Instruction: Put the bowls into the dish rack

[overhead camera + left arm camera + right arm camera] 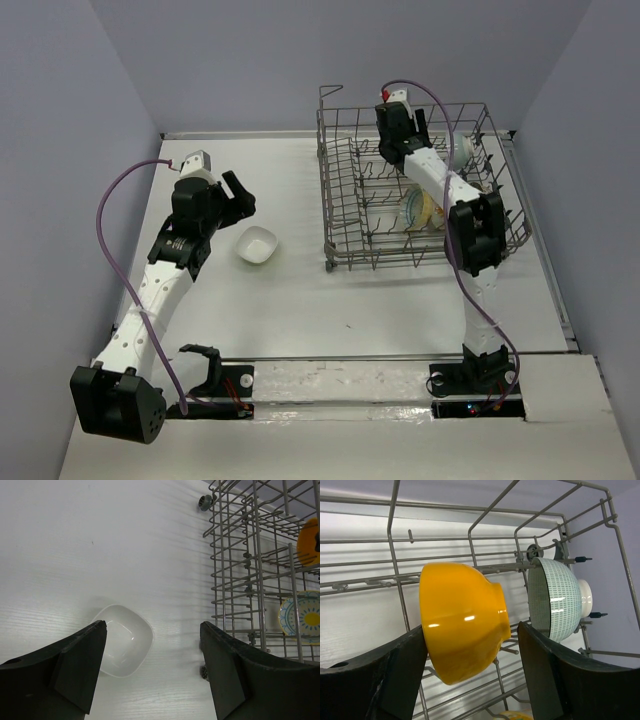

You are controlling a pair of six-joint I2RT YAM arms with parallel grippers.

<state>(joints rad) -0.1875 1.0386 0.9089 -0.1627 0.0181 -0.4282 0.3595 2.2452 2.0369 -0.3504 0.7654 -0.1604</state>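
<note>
Your left hand [152,627] hangs released above the worktop [300,320], jaws spread wide and holding nothing. The white squarish bowl [122,640] sits upright just below and a little left of the gap between them. That bowl is the only one out on the worktop, near the left side of the dish rack [380,255] but not touching it, so I judge it the one piece plainly left to load. Inside the rack, the left wrist view shows a blue-rimmed bowl with a yellow flower [305,617] standing on edge among the tines. Deeper in, toward the far right corner, the orange-yellow bowl [460,605] lies tipped on its side, and just beside it is a white bowl with a green pattern [552,600], also on edge against the rack's end wall. Your right hand [470,630] is down in the rack with its jaws standing wide to either side of the orange-yellow bowl. A sliver of gap shows at the bowl's foot, so I read that hand as released, not clamped. That makes three bowls you can count as racked. The others are hidden behind the right arm or too unclear to confirm.
</note>
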